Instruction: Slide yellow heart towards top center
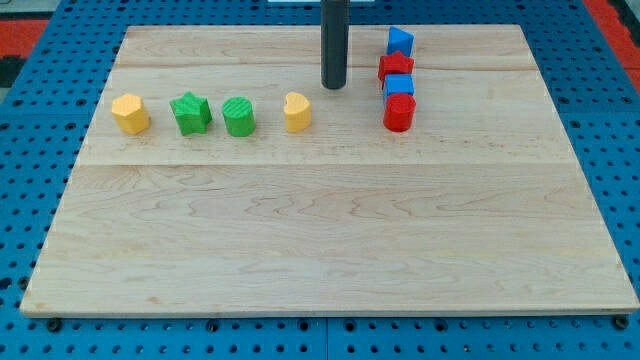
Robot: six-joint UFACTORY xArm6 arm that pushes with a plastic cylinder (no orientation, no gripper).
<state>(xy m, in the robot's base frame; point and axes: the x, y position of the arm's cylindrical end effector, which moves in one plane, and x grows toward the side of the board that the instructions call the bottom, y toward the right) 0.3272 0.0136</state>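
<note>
The yellow heart [296,111] lies on the wooden board [330,250], left of the view's centre in the upper part. My tip [333,86] stands just up and to the right of the heart, a small gap apart from it. The rod rises straight out of the view's top.
A green round block [238,116], a green star [191,112] and a yellow hexagon-like block [130,113] line up left of the heart. To the right, a column holds a blue block [400,41], a red star [396,67], a blue cube [398,86] and a red block [399,112].
</note>
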